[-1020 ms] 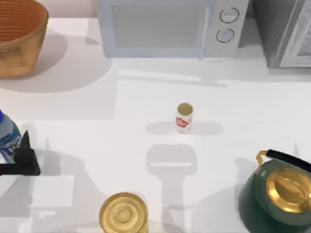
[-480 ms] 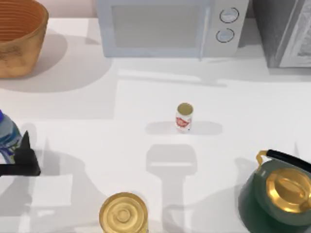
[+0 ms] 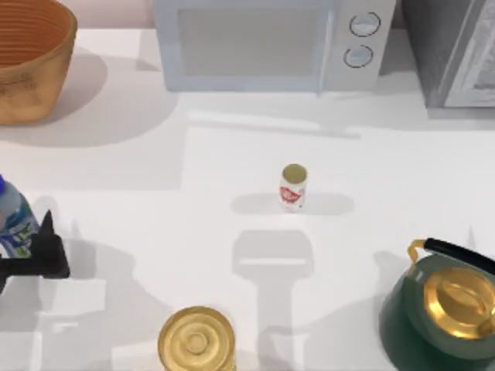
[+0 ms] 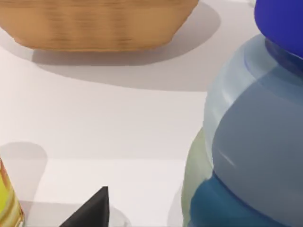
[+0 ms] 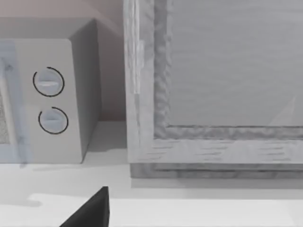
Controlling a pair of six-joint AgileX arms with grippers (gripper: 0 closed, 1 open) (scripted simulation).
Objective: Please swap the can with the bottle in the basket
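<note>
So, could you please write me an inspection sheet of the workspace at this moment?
Surface: white table, shadows across it.
Job's things: can upright mid-table; bottle upright at the table's left edge, outside the basket; basket at back left, nothing seen in the visible part.
Clutter: gold tin at front; green kettle at front right.
Grippers: left gripper beside the bottle; right gripper's finger in the right wrist view, facing the back appliances.
Cables: nothing seen.
Surroundings: microwave at back, grey appliance at back right.
</note>
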